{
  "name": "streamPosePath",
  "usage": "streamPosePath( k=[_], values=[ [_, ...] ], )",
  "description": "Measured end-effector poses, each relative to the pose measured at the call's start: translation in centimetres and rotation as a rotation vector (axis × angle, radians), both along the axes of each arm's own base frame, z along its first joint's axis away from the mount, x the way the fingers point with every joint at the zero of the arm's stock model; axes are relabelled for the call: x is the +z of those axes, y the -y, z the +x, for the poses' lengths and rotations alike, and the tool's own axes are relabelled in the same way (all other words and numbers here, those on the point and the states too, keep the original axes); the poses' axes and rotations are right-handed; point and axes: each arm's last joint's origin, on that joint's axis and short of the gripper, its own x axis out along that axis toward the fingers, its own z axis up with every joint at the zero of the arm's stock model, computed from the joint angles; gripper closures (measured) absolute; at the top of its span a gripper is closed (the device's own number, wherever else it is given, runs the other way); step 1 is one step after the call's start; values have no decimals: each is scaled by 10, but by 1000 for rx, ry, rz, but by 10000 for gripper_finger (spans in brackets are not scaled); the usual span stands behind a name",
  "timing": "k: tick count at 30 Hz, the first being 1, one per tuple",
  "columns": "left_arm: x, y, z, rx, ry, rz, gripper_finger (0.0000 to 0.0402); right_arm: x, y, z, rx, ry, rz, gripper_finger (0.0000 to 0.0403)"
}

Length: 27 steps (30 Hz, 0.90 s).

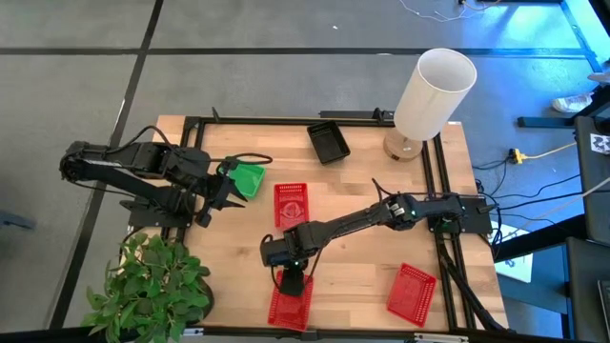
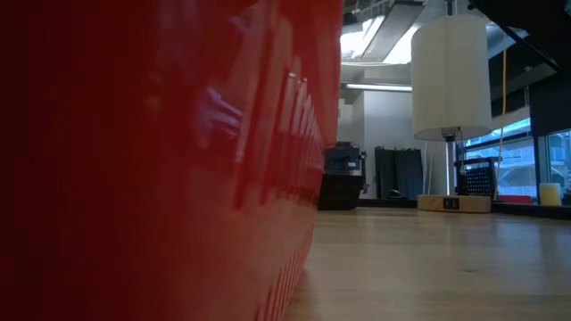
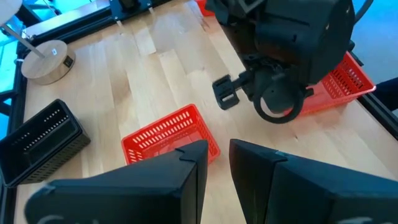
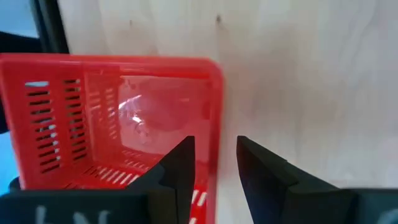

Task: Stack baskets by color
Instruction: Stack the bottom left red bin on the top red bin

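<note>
Near the table's front edge lies a red basket (image 1: 290,305) (image 4: 118,118), which fills the left of the low view (image 2: 161,160). My right gripper (image 1: 291,283) (image 4: 214,146) hangs open just above it and points down. One finger is over the inside and one outside one end wall (image 4: 214,106), with no touch showing. A second red basket (image 1: 292,203) (image 3: 168,134) lies mid-table and a third (image 1: 411,291) at the front right. A black basket (image 1: 328,141) sits at the far side. A green basket (image 1: 250,179) lies beside my left gripper (image 1: 227,198) (image 3: 217,152), which is raised, open and holds nothing.
A tall white lamp shade (image 1: 434,90) on a wooden base stands at the far right corner. A potted plant (image 1: 152,286) fills the front left corner. A black frame (image 1: 286,120) runs along the table's far and right edges. Bare wood lies between the red baskets.
</note>
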Motion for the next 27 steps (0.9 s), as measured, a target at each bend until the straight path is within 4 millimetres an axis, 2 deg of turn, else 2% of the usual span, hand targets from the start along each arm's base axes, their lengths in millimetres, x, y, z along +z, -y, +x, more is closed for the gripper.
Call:
streamPosePath(
  k=[7, 9, 12, 15, 20, 27],
  values=[
    [0, 0, 0, 0, -3, 0, 344, -18, -1, 3, 20, -19, -3, 291],
    [0, 0, 0, 0, -3, 0, 344, -18, -1, 3, 20, -17, -4, 313],
    [0, 0, 0, 0, -3, 1, 344, -18, 1, 4, 25, -11, -11, 379],
    [0, 0, 0, 0, -3, 1, 344, -12, 4, 5, 49, -11, 15, 395],
    [0, 0, 0, -1, -3, 1, 344, -1, 18, 4, 82, -14, 49, 400],
    [-2, 0, -1, -1, -22, 4, 344, 47, 59, -11, 80, -26, -32, 401]
  ],
)
